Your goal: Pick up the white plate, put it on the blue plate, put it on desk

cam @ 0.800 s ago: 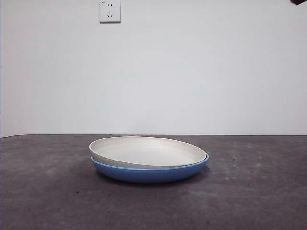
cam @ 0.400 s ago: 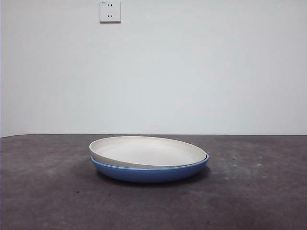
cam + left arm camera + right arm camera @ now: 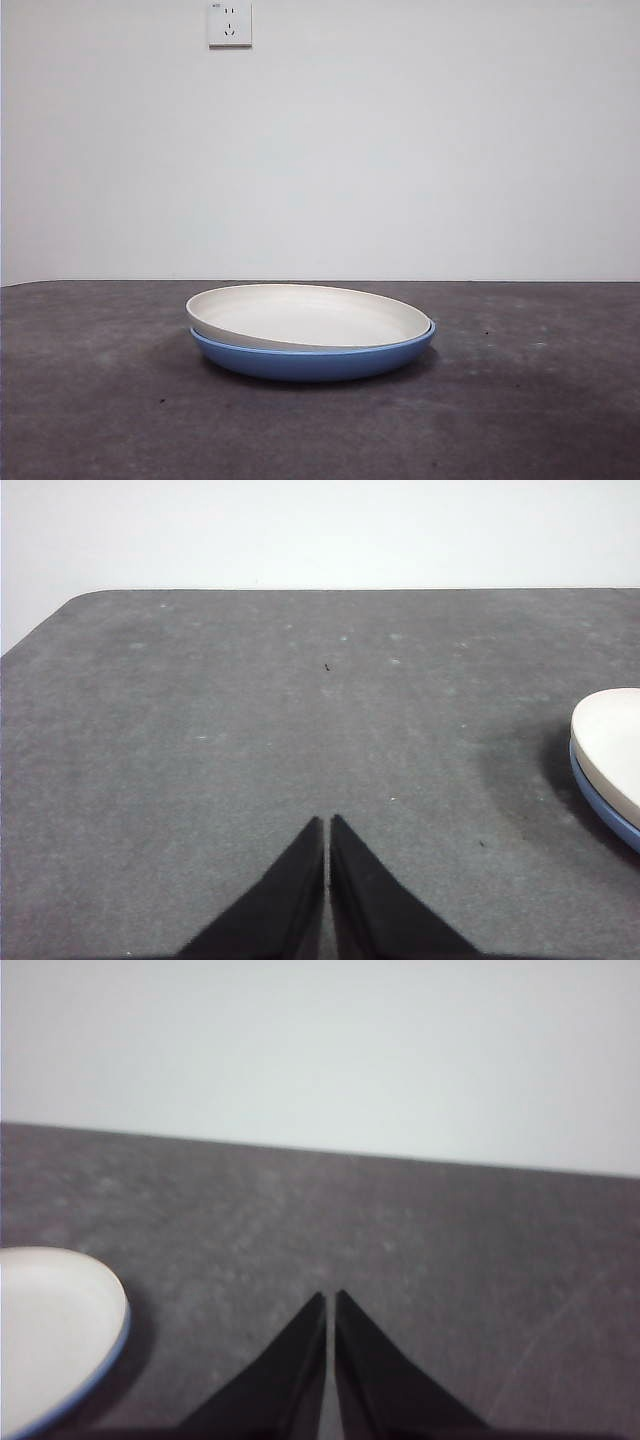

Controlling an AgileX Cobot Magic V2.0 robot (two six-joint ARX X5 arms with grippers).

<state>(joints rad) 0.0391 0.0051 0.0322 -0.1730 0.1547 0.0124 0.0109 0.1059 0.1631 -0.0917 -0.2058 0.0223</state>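
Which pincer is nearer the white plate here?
Cannot tell; neither clearly. The left pincer and the right pincer are both shut, empty and off to opposite sides of the white plate, which rests on the blue plate.

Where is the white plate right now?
In the front view the white plate sits nested, slightly tilted, on the blue plate near the middle of the desk, below the wall socket; neither gripper touches it.

white plate (image 3: 310,315): matte | blue plate (image 3: 315,362): glossy, possibly plastic | desk (image 3: 100,400): rough, mottled
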